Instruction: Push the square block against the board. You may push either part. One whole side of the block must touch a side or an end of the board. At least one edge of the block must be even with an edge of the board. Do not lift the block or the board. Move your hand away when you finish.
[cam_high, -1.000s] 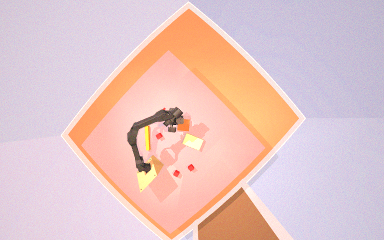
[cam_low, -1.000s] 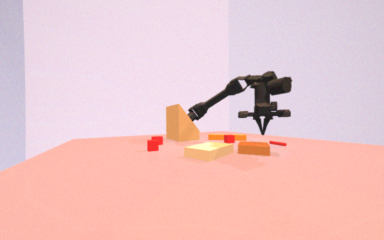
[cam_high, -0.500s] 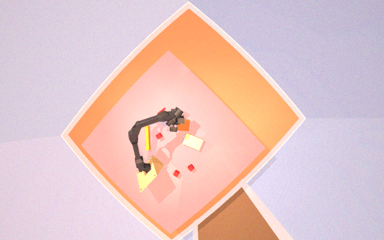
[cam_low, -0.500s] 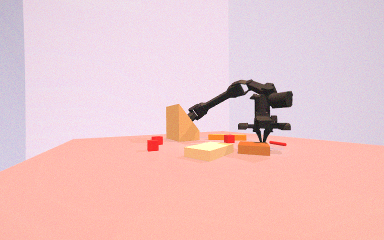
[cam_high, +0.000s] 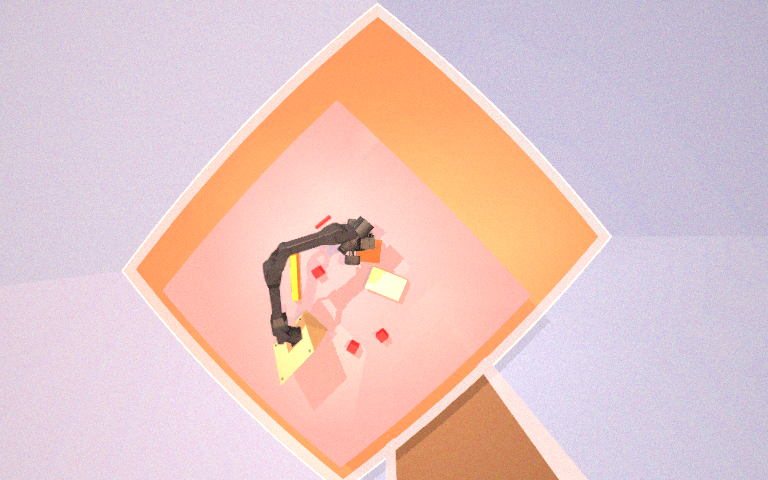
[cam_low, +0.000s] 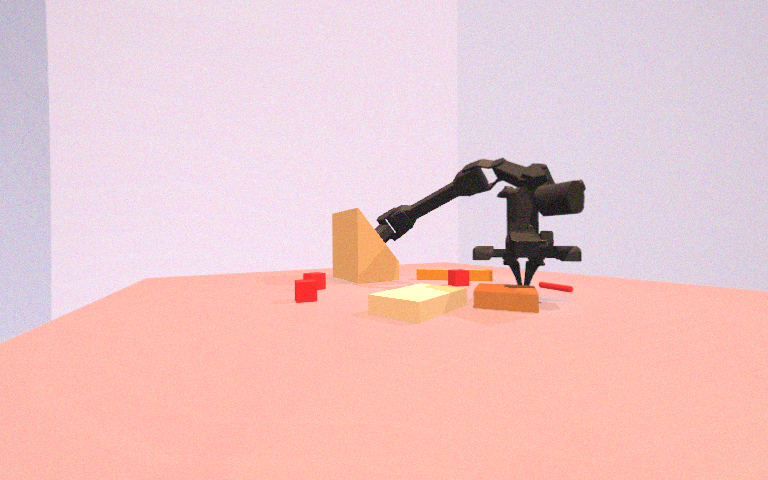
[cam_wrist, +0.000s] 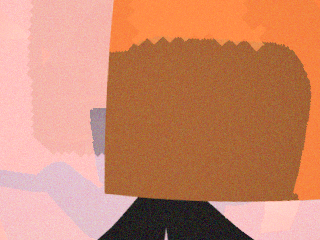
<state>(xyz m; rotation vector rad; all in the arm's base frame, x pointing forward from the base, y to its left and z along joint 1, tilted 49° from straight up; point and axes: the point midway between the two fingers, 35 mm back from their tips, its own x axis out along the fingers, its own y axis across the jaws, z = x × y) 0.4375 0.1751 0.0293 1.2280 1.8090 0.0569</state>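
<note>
Pushing the block (cam_high: 370, 252) (cam_low: 505, 298) (cam_wrist: 205, 125) looks easy: it's squat, stiff, probably light, no grab needed. It's near the board (cam_high: 386, 284) (cam_low: 417, 304), apart. Gripper (cam_high: 352, 259) (cam_low: 523, 284) (cam_wrist: 166, 220)'s pressed together, empty, behind it; I'd shove low, mid-side.

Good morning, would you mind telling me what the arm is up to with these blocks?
The arm's gripper is shut with nothing in it, its tips down right by the orange square block. It seems about to push that block against the pale yellow board. A gap separates the two, and they sit at different angles.
</note>
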